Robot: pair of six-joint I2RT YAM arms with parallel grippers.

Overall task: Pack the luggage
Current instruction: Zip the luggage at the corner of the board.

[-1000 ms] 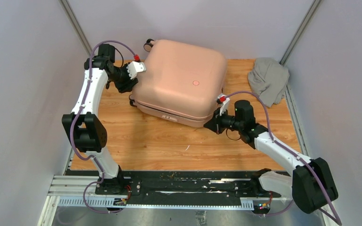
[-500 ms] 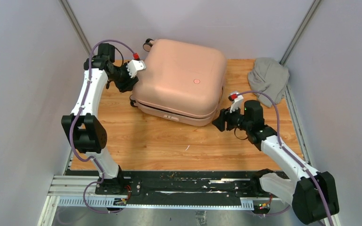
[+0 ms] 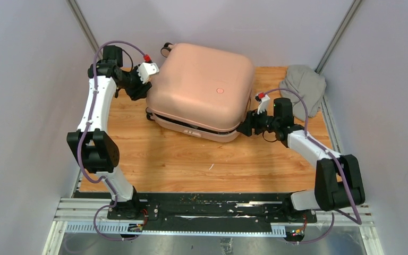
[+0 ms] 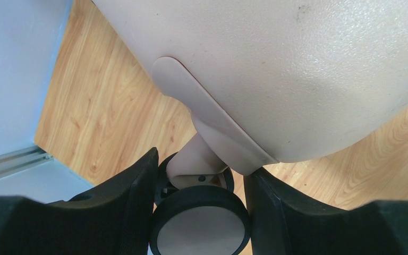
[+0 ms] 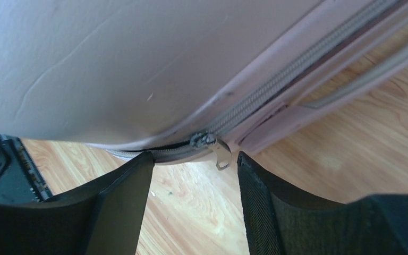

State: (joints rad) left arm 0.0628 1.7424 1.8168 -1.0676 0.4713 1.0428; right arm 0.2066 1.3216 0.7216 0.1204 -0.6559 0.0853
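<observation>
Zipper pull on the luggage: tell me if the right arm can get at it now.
Probably yes. The right gripper sits at the luggage seam, jaws open, with the zipper pull hanging just ahead of them and nothing in between.

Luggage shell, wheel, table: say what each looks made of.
Shell: likely hard plastic; pale pink, fine pebbled texture with scuffs. Wheel: black rubbery-looking tyre around a grey hub, probably plastic. Table: wood or wood-look laminate; visible grain, slight sheen.

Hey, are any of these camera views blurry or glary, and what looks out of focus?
Top view: even light, sharp, soft shadow under the luggage. Left wrist: sheen on the shell, left fingers dark and featureless beside the wheel. Right wrist: zipper pull slightly blurred, right fingers very dark.
</observation>
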